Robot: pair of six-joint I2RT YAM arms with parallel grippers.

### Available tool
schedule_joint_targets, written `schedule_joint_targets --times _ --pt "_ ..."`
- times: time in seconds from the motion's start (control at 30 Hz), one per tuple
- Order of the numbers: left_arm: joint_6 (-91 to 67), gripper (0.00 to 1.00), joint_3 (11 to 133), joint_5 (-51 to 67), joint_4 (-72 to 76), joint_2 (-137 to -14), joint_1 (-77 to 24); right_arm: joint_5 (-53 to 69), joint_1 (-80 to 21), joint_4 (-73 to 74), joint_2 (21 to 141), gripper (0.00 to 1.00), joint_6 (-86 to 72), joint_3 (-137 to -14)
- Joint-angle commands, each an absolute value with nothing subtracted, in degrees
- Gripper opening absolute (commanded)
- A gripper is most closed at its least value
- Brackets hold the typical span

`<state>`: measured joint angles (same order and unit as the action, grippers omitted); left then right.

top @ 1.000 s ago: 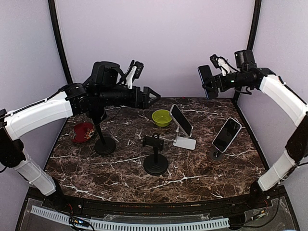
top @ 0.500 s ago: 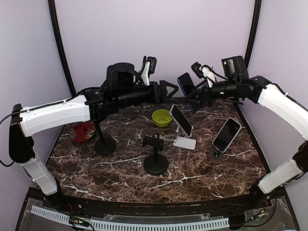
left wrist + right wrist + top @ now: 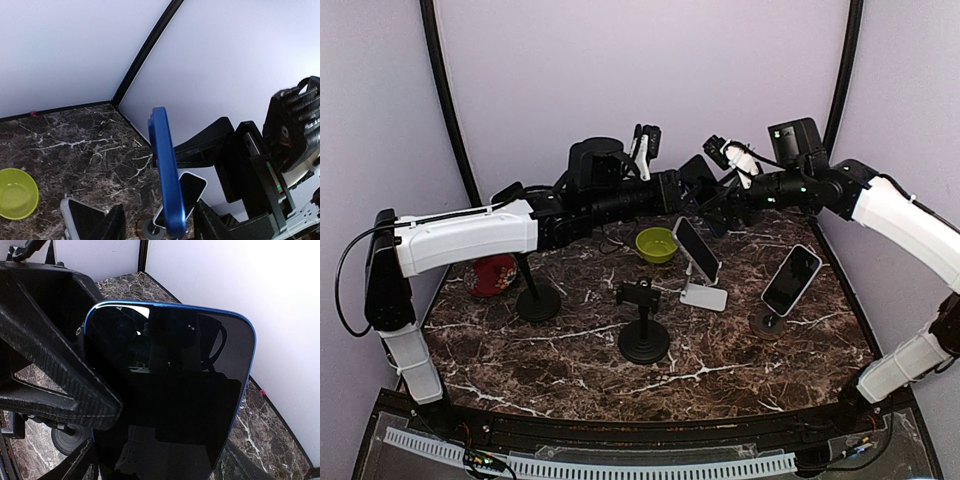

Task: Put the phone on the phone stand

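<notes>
My table (image 3: 570,370), left to right
Left, pole stand (image 3: 537,300); clamp stand (image 3: 643,335) centre, bowl (image 3: 656,245) behind it; right of the bowl, phone (image 3: 695,250) on a folding stand (image 3: 704,297); farthest right, second phone (image 3: 791,280) on a round stand (image 3: 767,322).

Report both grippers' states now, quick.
Left gripper: jaws either side of the blue-cased dark-screened phone; whether it grips cannot be told.
Right gripper: partly open, holding that phone aloft.
</notes>
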<state>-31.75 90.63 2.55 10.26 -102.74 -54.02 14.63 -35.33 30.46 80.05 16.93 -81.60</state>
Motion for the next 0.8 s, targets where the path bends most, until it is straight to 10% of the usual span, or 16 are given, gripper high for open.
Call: schedule_joint_targets --times 0.0,0.77 --pt "-32.5 0.42 91.4 4.7 15.7 -102.2 -54.1 11.6 -36.9 26.6 78.4 0.48 18.7 -81.6" --pt "-33.0 0.0 97.1 11.6 16.5 -107.4 -53.6 10.1 -38.1 26.3 77.7 0.48 19.2 -80.8"
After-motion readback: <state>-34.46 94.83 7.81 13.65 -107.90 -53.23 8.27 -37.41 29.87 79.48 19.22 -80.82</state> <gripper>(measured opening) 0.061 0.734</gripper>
